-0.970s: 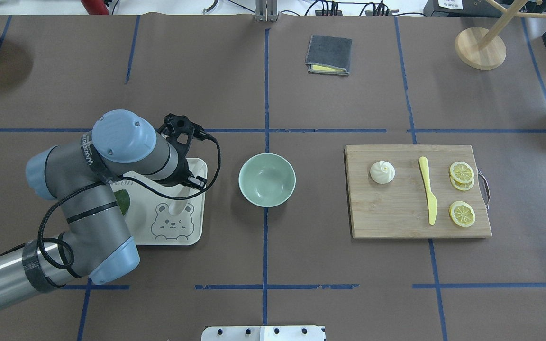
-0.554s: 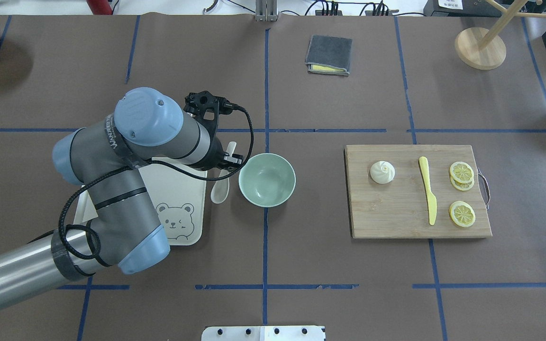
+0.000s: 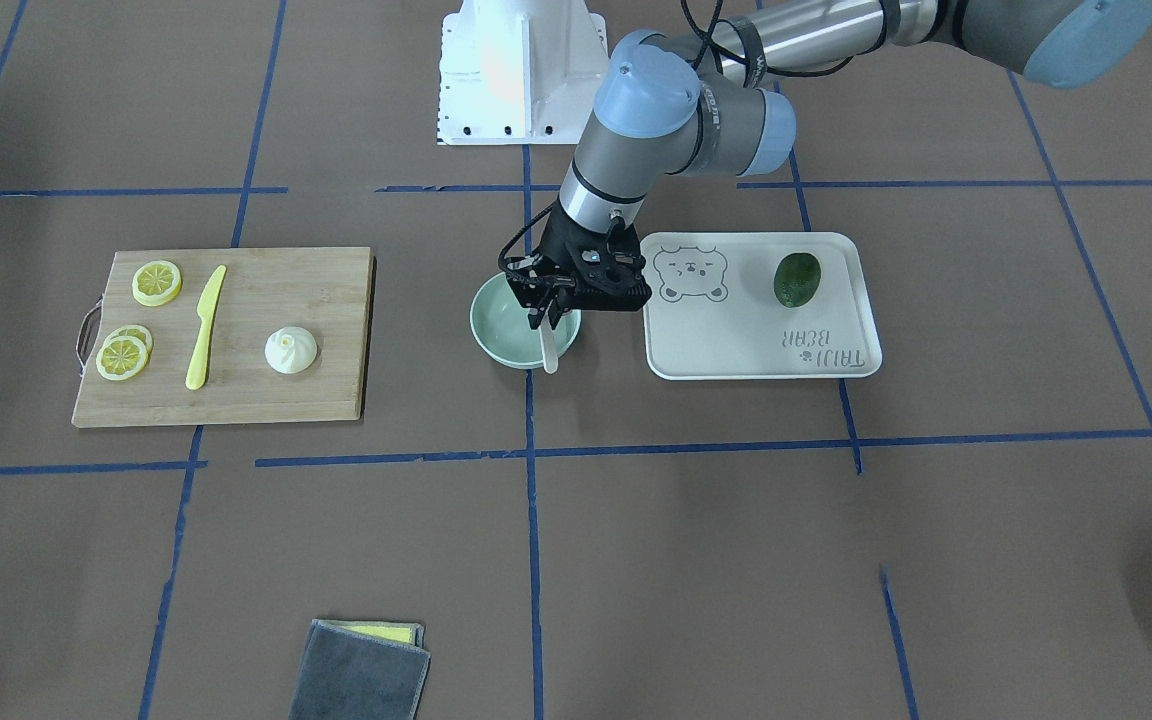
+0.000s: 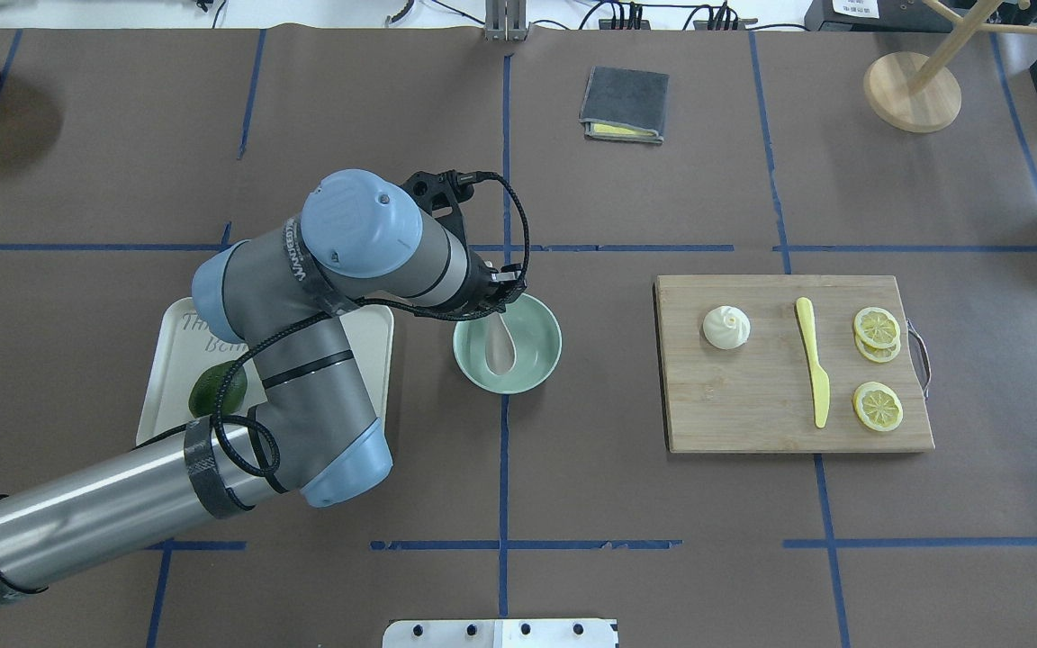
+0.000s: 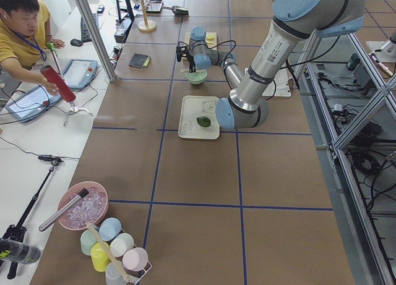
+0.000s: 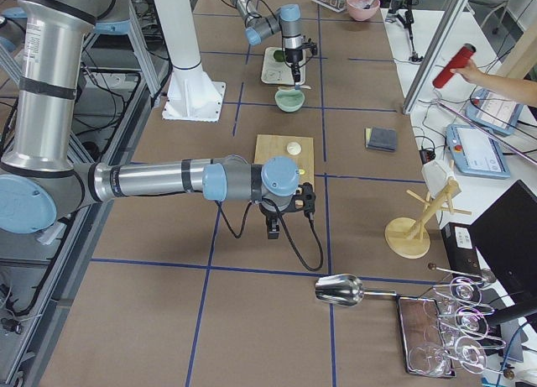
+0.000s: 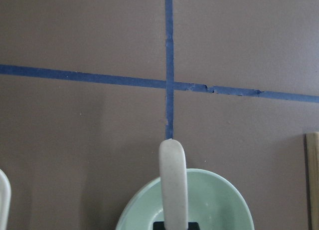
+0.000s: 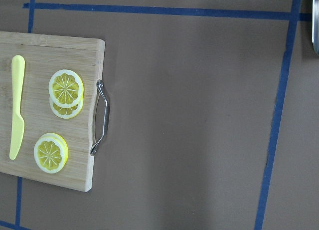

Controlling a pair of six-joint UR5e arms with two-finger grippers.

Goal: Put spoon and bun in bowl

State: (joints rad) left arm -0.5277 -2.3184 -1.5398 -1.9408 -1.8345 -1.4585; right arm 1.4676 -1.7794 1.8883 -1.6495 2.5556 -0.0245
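The left gripper (image 3: 546, 312) has swung right, off the tray (image 4: 370, 333), and brought the spoon (image 4: 500, 349) over the bowl (image 4: 544, 358).
Its fingers are closed on the spoon's handle, and the scoop hangs inside the bowl's rim, midway between the table's left and right edges. The bun (image 4: 725, 327) lies on the left end of the cutting board (image 4: 752, 405), toward the table's right edge. The right gripper (image 6: 273, 227) hovers past the board's right end; whether its fingers are parted cannot be told.

On the tray (image 3: 736, 340), lettering is printed upside down towards five o'clock, apparently "TAIJI BEAR". A lettered band is seen on the left arm (image 4: 392, 270), too blurred to be read.
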